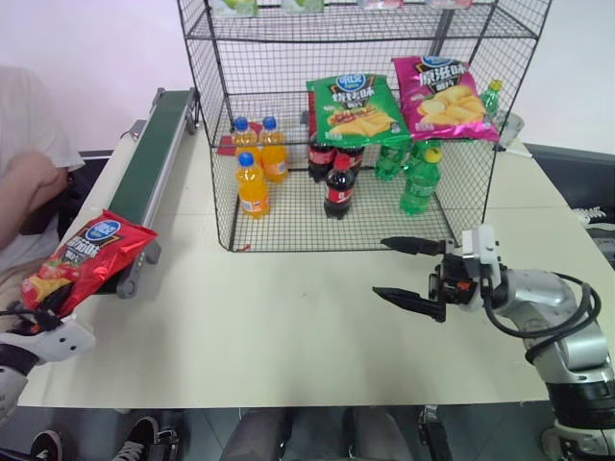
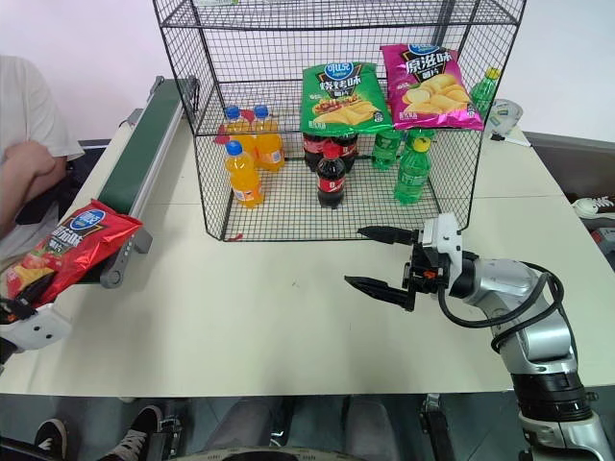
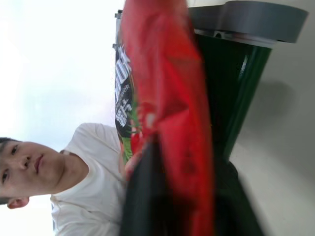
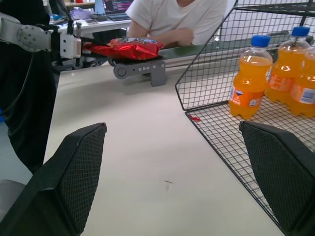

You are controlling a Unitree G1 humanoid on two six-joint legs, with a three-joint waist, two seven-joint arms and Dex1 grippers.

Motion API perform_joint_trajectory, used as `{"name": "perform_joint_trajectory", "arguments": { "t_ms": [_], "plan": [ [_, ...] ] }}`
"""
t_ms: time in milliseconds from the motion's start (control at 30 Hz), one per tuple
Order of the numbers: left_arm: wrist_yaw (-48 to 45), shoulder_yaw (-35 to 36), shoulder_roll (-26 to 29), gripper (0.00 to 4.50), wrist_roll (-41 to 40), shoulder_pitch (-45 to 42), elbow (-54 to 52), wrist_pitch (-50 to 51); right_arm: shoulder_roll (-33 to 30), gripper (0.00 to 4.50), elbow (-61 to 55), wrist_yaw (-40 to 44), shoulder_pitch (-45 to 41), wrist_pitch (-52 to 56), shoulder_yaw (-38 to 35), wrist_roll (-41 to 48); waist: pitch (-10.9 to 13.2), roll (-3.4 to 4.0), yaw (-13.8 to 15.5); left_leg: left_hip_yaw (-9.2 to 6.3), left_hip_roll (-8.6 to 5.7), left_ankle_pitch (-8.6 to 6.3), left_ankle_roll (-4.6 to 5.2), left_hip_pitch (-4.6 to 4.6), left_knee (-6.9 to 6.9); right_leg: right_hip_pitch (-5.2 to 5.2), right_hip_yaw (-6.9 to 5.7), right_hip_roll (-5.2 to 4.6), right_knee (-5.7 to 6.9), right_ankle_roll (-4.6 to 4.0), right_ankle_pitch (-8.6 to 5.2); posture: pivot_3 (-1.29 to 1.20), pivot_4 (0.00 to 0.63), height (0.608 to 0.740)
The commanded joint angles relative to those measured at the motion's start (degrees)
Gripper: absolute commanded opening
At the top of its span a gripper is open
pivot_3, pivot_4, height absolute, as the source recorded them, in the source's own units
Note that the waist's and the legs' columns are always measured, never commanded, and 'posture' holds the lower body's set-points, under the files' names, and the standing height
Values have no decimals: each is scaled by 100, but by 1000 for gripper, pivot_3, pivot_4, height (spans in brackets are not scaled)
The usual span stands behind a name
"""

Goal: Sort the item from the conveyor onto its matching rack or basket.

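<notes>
Your left gripper (image 1: 36,309) is clamping its fingers together on the lower end of the one red crisp bag (image 1: 86,255), which is lying over the near end of the conveyor (image 1: 154,158), just ahead of that hand. The belt is running away from the hand toward the black wire rack (image 1: 356,125), which is standing well off to that hand's right on the table (image 1: 288,327).

Your right gripper (image 1: 411,273) is hanging above the bare table with its two fingers spread wide apart and nothing between them; the rack's front edge is sitting just beyond its fingertips.

Inside the rack you are looking at three orange soda bottles (image 1: 252,184), grouped farthest from the right hand. At least two cola bottles (image 1: 338,188) are standing in the middle; more may be hidden behind them. About three green bottles (image 1: 420,180) are nearest it. Above them, one green bag (image 1: 357,108) and one pink bag (image 1: 443,96) are lying side by side on the shelf.

One person in a white shirt (image 1: 29,173) is sitting beyond the left hand, beside the conveyor.
</notes>
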Motion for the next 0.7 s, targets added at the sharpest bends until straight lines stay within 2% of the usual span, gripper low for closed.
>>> {"name": "perform_joint_trajectory", "arguments": {
  "t_ms": [33, 267, 433, 700],
  "plan": [
    [39, 41, 21, 23, -165, 18, 20, 45, -47, 4500, -78, 8, 4, -108, -179, 25, 0, 0, -1, 0, 0, 0, 0, 0, 0, 0, 0, 0, 0, 0, 0, 0, 150, 740],
    [-103, 250, -8, 23, -450, 314, -375, 12, -30, 4500, -17, 25, -33, -119, -142, -11, 0, 0, -4, 0, 0, 0, 0, 0, 0, 0, 1, 0, 0, 0, 0, 0, 150, 740],
    [-980, 664, -169, 23, -1660, 785, -1692, 205, -4, 4500, 83, 24, -70, -155, -131, -49, 0, 0, 16, 0, 0, 0, 0, 0, 4, 1, 1, -3, 0, 0, 0, 0, 150, 740],
    [-1967, 1283, -505, 23, -2623, 932, -3928, 1303, -60, 4500, 380, 61, -166, -255, -208, -135, 0, 1, 0, 0, 1, 0, 0, 0, 5, 3, 2, -3, -1, -1, 0, 0, 150, 740]
  ]
}}
